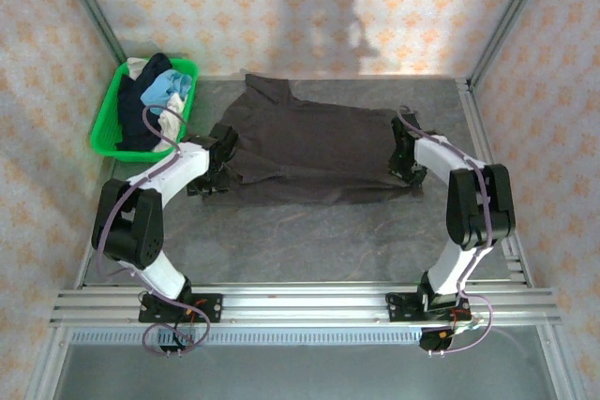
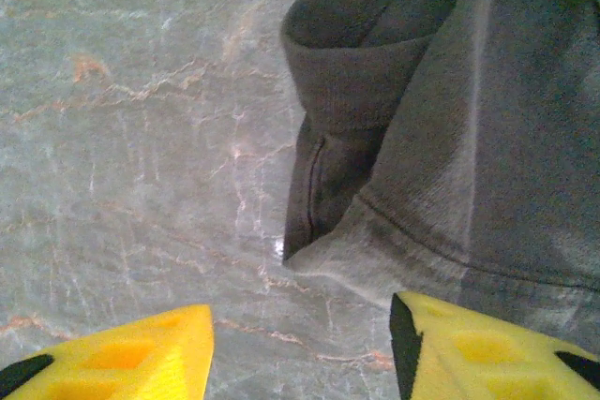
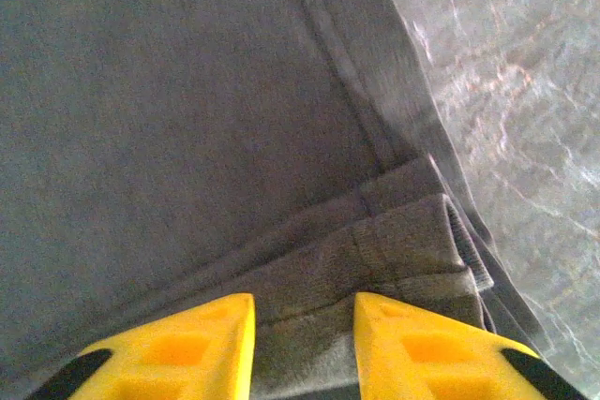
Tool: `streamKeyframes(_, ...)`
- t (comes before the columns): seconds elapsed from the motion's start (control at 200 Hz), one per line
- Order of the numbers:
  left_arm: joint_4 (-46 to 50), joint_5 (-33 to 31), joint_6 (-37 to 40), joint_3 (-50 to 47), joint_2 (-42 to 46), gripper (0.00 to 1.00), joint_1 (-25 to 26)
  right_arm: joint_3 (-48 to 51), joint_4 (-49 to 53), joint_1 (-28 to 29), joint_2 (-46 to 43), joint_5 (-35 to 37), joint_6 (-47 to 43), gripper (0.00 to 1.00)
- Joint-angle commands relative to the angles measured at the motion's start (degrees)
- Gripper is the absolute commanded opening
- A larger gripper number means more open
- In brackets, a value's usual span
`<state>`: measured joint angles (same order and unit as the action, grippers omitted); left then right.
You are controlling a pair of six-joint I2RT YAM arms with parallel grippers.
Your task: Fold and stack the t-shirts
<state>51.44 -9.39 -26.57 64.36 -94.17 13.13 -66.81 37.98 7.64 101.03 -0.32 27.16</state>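
The dark brown-grey t-shirt (image 1: 309,142) is soft, light, limp cloth. It will sag and crease wherever it is lifted, and in my judgement it slides easily on the smooth table (image 1: 309,250). The stitched hems and cuffs are the best places to pinch, because the doubled fabric there gives the fingers more to bite on. The shirt lies spread out just beside the green basket (image 1: 105,133), with its collar end towards the basket's far corner. Its surface is plain and matte, mostly flat, with a few shallow wrinkles. The sleeve (image 2: 361,91) on the basket side is rolled over on itself. The left gripper (image 2: 300,308) sits at the shirt edge nearest the basket. Its jaws stand wide apart, one finger over bare table and the other at the hem, and they hold nothing. The right gripper (image 3: 303,299) is at the edge farthest from the basket, straddling a folded band of hem. It has not yet clamped the cloth. The other t-shirts (image 1: 159,96), navy, light blue and cream, are heaped inside the basket.
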Motion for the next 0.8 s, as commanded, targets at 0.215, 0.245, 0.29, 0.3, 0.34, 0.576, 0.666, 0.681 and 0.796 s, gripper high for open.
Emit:
streamKeyframes(0.215, -3.7, 1.21, 0.36, -0.8, -1.76, 0.35, -0.95, -9.36, 0.81, -1.67, 6.5, 2.69, -2.46, 0.3)
streamKeyframes(0.245, -3.8, 1.29, 0.36, -0.83, -1.96, 0.31, -1.01, -9.0, 0.66, -1.67, 5.65, 2.61, -2.62, 0.31)
streamKeyframes(0.29, -4.05, 1.51, 0.4, -0.98, -2.17, 0.28, -1.25, -8.12, 0.93, -1.66, 4.0, 2.51, -2.52, 0.33)
streamKeyframes(0.3, -4.15, 1.55, 0.43, -0.99, -2.27, 0.27, -1.3, -7.76, 0.91, -1.66, 3.43, 2.54, -2.52, 0.34)
streamKeyframes(0.34, -4.37, 1.96, 0.51, -0.99, -2.48, 0.22, -1.47, -5.9, 0.45, -1.55, 1.06, 2.52, -2.38, 0.36)
streamKeyframes(0.576, -5.03, 3.37, 1.34, -1.46, -3.27, 0.03, -2.58, 8.63, -3.12, 0.15, -10.12, 0.26, -1.68, 0.52)
streamKeyframes(0.666, -5.25, 3.75, 1.74, -2.16, -2.57, 0.0, -3.52, 11.04, -3.64, 0.28, -11.33, 1.52, -1.57, 0.54)
streamKeyframes(0.681, -5.29, 3.89, 1.82, -2.23, -2.44, 0.0, -3.66, 11.33, -3.9, 0.31, -11.3, 1.55, -1.56, 0.55)
streamKeyframes(0.796, -5.73, 4.27, 1.85, -3.3, -1.79, 0.0, -4.81, 10.36, -4.5, 0.23, -8.89, 1.31, -1.59, 0.55)
